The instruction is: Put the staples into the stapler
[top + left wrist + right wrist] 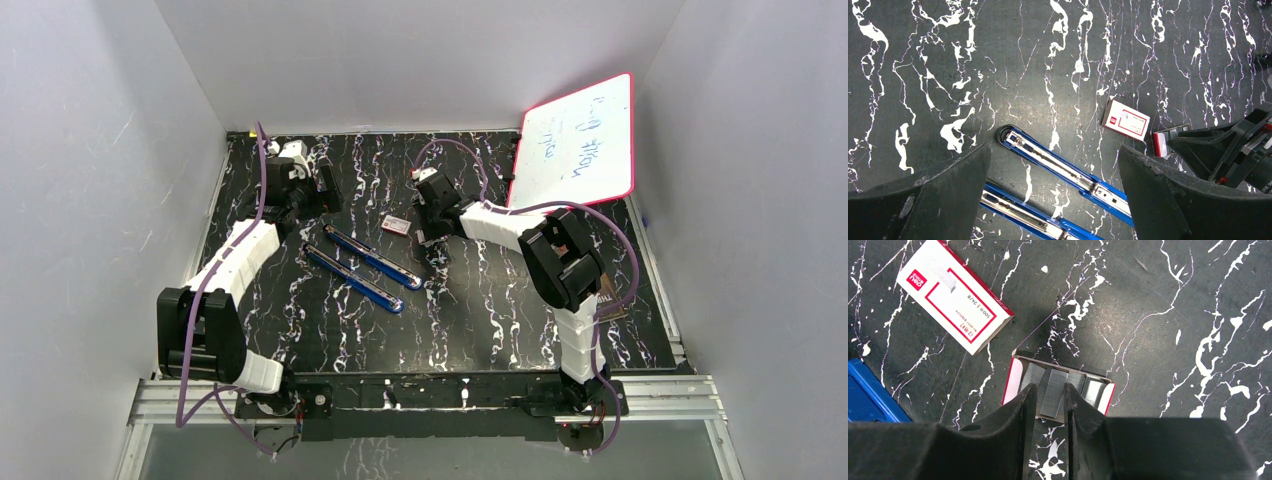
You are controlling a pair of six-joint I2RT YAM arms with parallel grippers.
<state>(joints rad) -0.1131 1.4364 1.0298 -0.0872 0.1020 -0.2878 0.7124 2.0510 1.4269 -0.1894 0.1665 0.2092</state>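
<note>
1. Black fingers (923, 200) of the left gripper (1054, 150) fill the 7 and 5 o'clock corners of the left wrist view. They stand wide apart with nothing between them, hovering over the table (948, 60).
2. Directly beneath that gap lie two blue staplers side by side, each folded out flat. Their long axes run from 10 to 4 o'clock, and the silver channels face up.
3. At 2 o'clock from the staplers' middle lies a closed red-and-white box sleeve (1126, 119), flat on the table and apart from everything else.
4. Just to the sleeve's 4 o'clock sits a small red tray (1010, 380) holding the staples (1093, 390), grey strips packed side by side.
5. Over the tray, the right gripper (1049, 386) has its jaws close together with one strip (1052, 392) in the slim gap between them. That strip's long axis runs 12 to 6 o'clock in the right wrist view, in line with the fingers, so they close across its narrow width. Whether the pads already pinch it I cannot tell.
6. My judgement is that the coming move turns on this: the staplers lie at 8 o'clock from the tray, so the right arm is nearer the staples, and the strip must be turned to match the channels' diagonal.
</note>
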